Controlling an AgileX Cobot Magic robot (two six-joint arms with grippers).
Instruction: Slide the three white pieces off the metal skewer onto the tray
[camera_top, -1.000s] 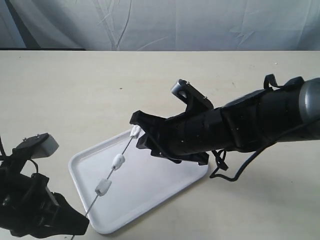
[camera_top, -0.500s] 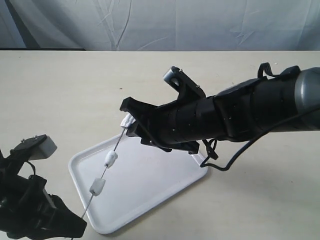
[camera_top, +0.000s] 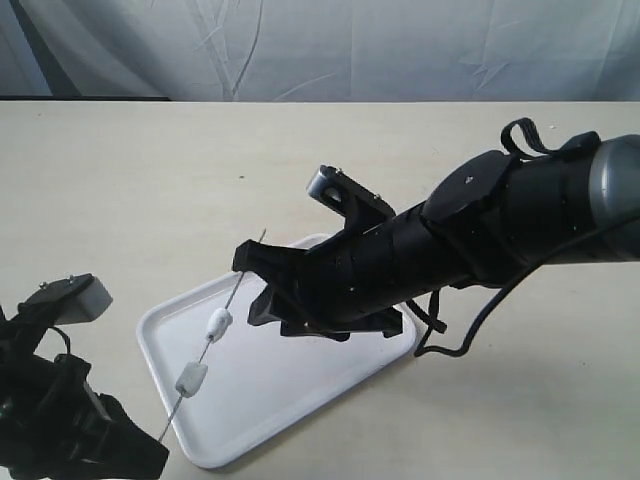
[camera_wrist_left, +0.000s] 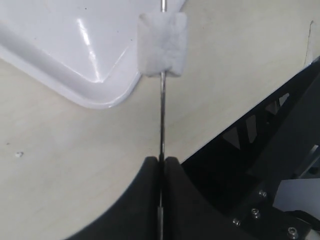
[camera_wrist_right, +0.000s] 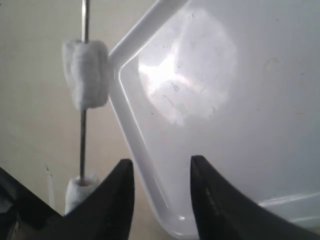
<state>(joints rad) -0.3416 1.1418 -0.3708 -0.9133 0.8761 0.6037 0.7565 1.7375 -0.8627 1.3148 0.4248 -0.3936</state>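
Right tool (camera_top: 247, 290) has slid toward 7 o'clock, released beside the thin grey metal skewer (camera_wrist_left: 161, 115); left tool (camera_wrist_left: 161, 162) clenches it.

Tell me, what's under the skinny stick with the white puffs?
The tray lies under the metal skewer. The right hand covers the tray's far part, so anything there is hidden.
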